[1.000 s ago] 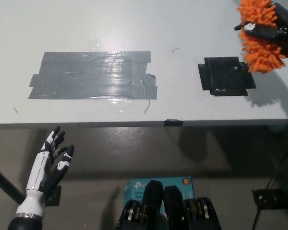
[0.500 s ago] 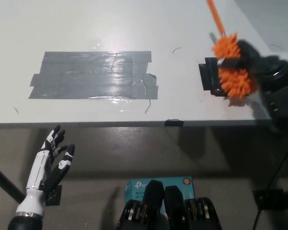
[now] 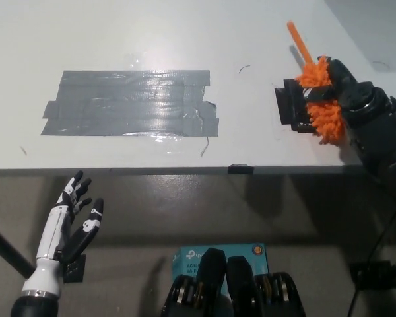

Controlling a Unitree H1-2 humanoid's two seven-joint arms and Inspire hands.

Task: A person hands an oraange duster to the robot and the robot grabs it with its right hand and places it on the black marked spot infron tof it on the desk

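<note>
Gripping the orange duster (image 3: 322, 105), my right hand (image 3: 351, 99) sits low over the desk (image 3: 185, 39) near its right edge, black fingers wrapped around the fluffy head. I can see the orange fibres bulging out on the inner side of the hand and below it, and the thin orange handle (image 3: 297, 43) sticking up and away from the hand, angled toward the far side of the desk. Directly under the duster, and just to the inner side of my hand, lies the black marked spot (image 3: 290, 107); the fluffy head covers its right part, leaving only the left part of the dark patch visible. I cannot tell whether the duster is pressing on the desk or is just above it.

Well away from that hand, toward the middle-left of the desk, a large patch of grey tape (image 3: 132, 102) is stuck flat, shiny with reflected light.

My left hand (image 3: 72, 221) rests below the near edge of the desk, off the surface, holding nothing, black-and-white fingers spread apart and pointing up toward the desk edge.
</note>
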